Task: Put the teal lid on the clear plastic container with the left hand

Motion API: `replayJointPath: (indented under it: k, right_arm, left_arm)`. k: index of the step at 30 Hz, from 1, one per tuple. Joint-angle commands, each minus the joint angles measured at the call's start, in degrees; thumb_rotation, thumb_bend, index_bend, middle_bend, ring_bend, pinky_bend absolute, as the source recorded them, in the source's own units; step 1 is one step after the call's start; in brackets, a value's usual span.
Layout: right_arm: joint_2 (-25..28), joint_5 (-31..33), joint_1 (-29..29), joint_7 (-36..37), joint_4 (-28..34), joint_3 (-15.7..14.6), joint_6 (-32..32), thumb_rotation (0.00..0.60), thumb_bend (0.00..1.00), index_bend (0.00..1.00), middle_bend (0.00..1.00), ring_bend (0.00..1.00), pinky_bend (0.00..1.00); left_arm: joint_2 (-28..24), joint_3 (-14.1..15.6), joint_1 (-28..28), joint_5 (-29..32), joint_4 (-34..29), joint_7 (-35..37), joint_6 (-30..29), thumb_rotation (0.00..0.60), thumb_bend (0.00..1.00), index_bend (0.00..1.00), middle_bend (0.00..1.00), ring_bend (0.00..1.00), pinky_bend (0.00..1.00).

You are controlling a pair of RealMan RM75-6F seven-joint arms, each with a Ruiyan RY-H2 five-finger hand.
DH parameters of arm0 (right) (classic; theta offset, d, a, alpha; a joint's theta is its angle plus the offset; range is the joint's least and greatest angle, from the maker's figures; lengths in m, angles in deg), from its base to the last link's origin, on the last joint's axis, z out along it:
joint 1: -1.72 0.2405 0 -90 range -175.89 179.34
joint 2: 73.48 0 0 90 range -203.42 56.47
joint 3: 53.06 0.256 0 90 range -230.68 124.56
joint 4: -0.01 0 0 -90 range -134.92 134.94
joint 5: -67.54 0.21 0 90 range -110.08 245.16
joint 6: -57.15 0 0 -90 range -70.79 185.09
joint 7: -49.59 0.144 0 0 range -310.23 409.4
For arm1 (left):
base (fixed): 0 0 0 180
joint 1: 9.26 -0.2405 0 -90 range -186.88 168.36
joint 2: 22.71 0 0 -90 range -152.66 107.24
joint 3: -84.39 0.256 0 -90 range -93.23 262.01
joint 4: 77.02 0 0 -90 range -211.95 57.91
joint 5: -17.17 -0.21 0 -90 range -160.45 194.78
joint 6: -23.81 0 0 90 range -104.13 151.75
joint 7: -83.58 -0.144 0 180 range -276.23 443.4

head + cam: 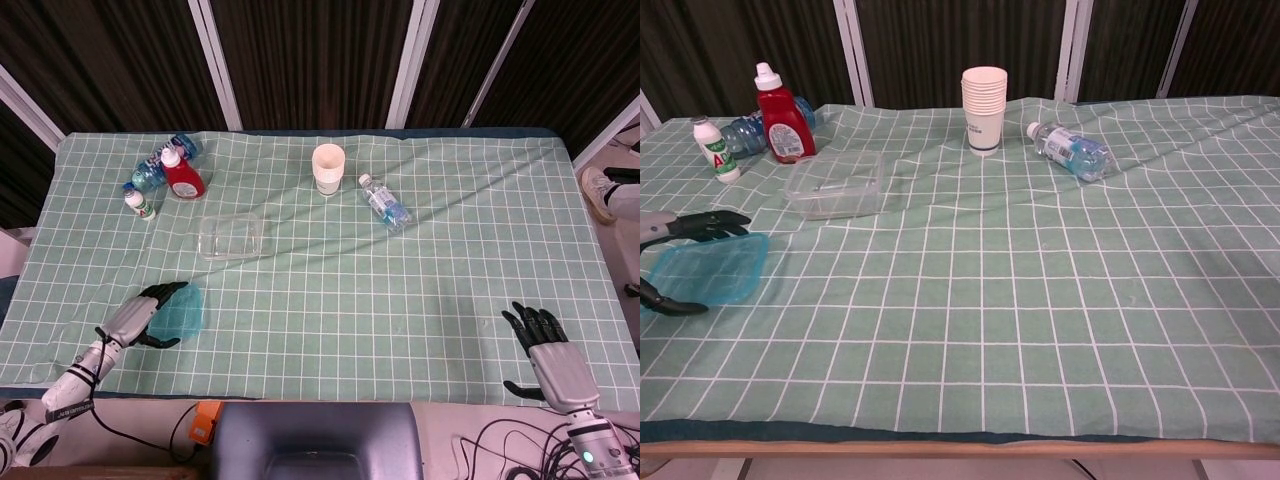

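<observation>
**Left hand grips the teal lid at the near-left edge of the table**

A table (pixel 420 300) under a green checked cloth fills both views. At its near-right corner, seen only by the head camera, the right hand (pixel 545 350) hovers palm down with its dark fingers spread apart and nothing in them.

At the near-left the left hand (pixel 140 317) holds the teal lid (pixel 183 311): dark fingers lie over its far edge and the thumb curls under its near edge, so the lid is clamped between them. In the chest view the lid (pixel 712 270) sits tilted just above the cloth, with the fingers (pixel 715 224) reaching in from the left frame edge.

The clear plastic container (pixel 231 237) stands open on the cloth, farther back and slightly right of the lid, well apart from it.

At the far-left a red bottle (pixel 783 110) with a white cap stands upright, a blue-tinted water bottle (pixel 745 135) lies on its side behind it, and a small white bottle (pixel 715 148) stands just to their left. Near the far middle stands a stack of paper cups (pixel 984 108); to its right a clear water bottle (pixel 1072 150) with a blue label lies on its side.
</observation>
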Motion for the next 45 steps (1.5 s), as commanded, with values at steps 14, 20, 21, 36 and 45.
replayJointPath:
  k: [14, 20, 21, 36, 45]
  right_arm:
    - [1.01, 1.89, 0.52, 2.8, -0.4, 0.93, 0.96, 0.6, 0.13, 0.0, 0.0, 0.0, 0.0]
    - [0.87, 4.13, 0.65, 2.36, -0.39, 2.03, 1.25, 0.6, 0.13, 0.0, 0.0, 0.0, 0.0]
    - [0.82, 4.38, 0.67, 2.21, -0.39, 2.14, 1.3, 0.6, 0.13, 0.0, 0.0, 0.0, 0.0]
    - [-0.34, 9.02, 2.29, -0.83, -0.57, 3.39, 5.15, 0.6, 0.13, 0.0, 0.0, 0.0, 0.0]
    - [-0.35, 9.14, 2.79, -0.89, -0.43, 3.33, 5.82, 0.6, 0.13, 0.0, 0.0, 0.0, 0.0]
  left_arm:
    - [-14.72, -12.18, 10.15, 8.23, -23.97, -19.21, 6.24, 0.6, 0.25, 0.0, 0.33, 0.72, 0.57]
    - [-12.28, -14.56, 17.17, 10.12, -18.46, -17.6, 15.66, 0.6, 0.25, 0.0, 0.34, 0.73, 0.58]
    - [-11.67, -14.6, 18.03, 10.09, -17.21, -17.13, 16.86, 0.6, 0.25, 0.0, 0.34, 0.73, 0.58]
    - [2.04, -13.34, 26.46, 8.41, 8.33, -2.64, 27.49, 0.6, 0.25, 0.0, 0.35, 0.74, 0.59]
    - [5.36, -12.41, 28.17, 9.55, 12.9, -1.32, 31.85, 0.6, 0.25, 0.0, 0.35, 0.74, 0.59]
